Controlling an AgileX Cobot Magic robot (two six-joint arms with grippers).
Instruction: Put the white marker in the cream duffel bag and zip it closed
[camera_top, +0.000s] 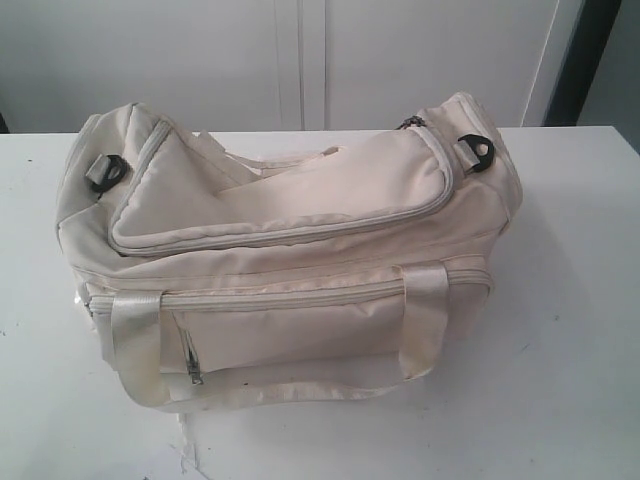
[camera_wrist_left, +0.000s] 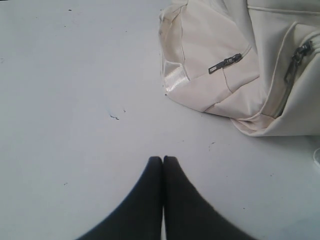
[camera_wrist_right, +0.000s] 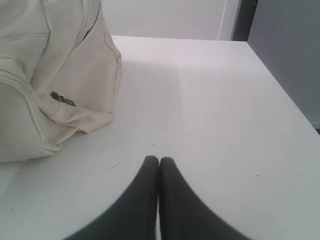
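- and here's the cream duffel bag (camera_top: 300, 230), sitting square in the middle of the white counter (camera_top: 560, 400), long side facing us.
- top flap (camera_top: 290, 200) lies down flat, its zip seam curving along the 6 o'clock edge of the flap.
- below that a second zip line (camera_top: 300, 296) runs straight across the front, from the 9 o'clock end to the 3 o'clock end, and it looks drawn shut.
- black strap clips at both ends: one (camera_top: 105, 172) at the bag's 10 o'clock corner, the other (camera_top: 478, 152) up at 2 o'clock.
- cream webbing handle (camera_top: 135, 345) loops down the front and lies on the counter at 6 o'clock.
- a small metal zip pull (camera_top: 193, 372) hangs on the front pocket, down at 7 o'clock.
- over to the left gripper (camera_wrist_left: 163, 159): two dark fingers pressed tight together, nothing between them, high over bare counter.
- the bag's end is near it but apart, with a dark zip pull (camera_wrist_left: 225, 63) lying slantwise on the cream fabric.
- now the right gripper (camera_wrist_right: 159, 159): same story, fingers together, nothing pinched, over open counter.
- the bag's other end slumps close by, not touching, with another little zip pull (camera_wrist_right: 62, 98) showing on the side.
- behind it all, at 12 o'clock, a pale wall (camera_top: 300, 60).
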